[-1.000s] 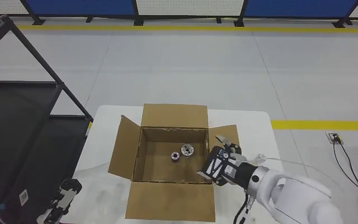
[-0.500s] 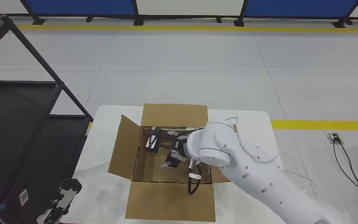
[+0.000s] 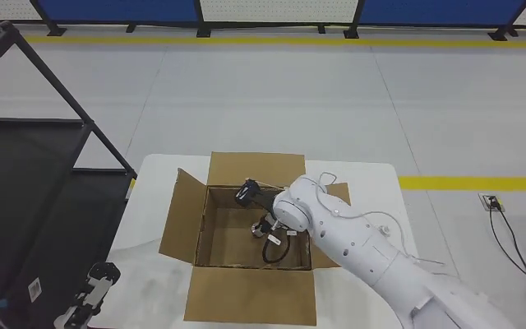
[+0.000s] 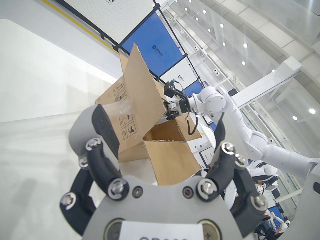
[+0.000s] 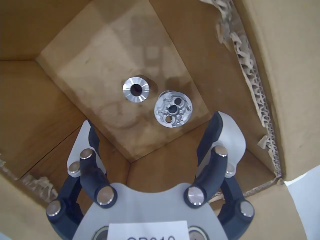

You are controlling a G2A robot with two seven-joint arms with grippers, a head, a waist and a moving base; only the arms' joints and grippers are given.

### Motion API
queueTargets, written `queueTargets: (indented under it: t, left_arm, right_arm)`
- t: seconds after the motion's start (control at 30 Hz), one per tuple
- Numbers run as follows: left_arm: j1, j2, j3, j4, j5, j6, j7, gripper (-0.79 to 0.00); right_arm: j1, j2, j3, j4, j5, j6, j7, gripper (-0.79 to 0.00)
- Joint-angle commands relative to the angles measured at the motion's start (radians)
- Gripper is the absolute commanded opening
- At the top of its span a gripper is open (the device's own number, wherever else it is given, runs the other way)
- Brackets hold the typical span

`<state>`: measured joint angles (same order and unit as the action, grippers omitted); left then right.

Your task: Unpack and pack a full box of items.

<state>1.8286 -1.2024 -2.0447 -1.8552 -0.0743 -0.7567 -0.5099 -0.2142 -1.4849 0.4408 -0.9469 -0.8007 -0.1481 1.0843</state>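
An open cardboard box point(image 3: 249, 171) stands on the white table point(image 3: 371, 185), flaps spread. On its floor lie two metal parts side by side: a cone-faced ring point(image 5: 136, 89) and a disc with holes point(image 5: 173, 112). My right gripper point(image 5: 152, 131) hangs inside the box above them, open, holding nothing; the top view shows it point(image 3: 263, 224) near the box's middle, with the arm covering the parts. My left gripper point(image 4: 162, 131) is open and empty, low beside the table's front left corner point(image 3: 90, 296), facing the box point(image 4: 140, 101) from outside.
A black metal rack point(image 3: 49, 164) stands left of the table. The box's inner wall edges are torn and frayed point(image 5: 240, 46). Bare tabletop lies right of the box and along its left side point(image 3: 152, 197).
My right arm swung from the box's right flap into the box, went to its left part, then came back to the middle above the two metal parts. The left arm stayed still.
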Motion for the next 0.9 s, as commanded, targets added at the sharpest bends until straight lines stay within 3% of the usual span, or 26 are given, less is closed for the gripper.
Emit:
queueTargets:
  t: [0.0, 0.6, 0.7, 0.87]
  left_arm:
    - [0.0, 0.0, 0.0, 0.0, 0.0, 0.0, 0.0, 0.0]
    - [0.0, 0.0, 0.0, 0.0, 0.0, 0.0, 0.0, 0.0]
    - [0.0, 0.0, 0.0, 0.0, 0.0, 0.0, 0.0, 0.0]
    - [0.0, 0.0, 0.0, 0.0, 0.0, 0.0, 0.0, 0.0]
  right_arm:
    - [-0.003, -0.012, -0.008, 0.038, -0.009, 0.006, -0.018, 0.0]
    - [-0.01, -0.108, -0.045, 0.286, -0.071, -0.036, -0.156, 0.0]
    - [-0.007, -0.121, -0.044, 0.314, -0.074, -0.049, -0.169, -0.382]
    - [0.0, -0.14, -0.04, 0.356, -0.077, -0.075, -0.179, -0.493]
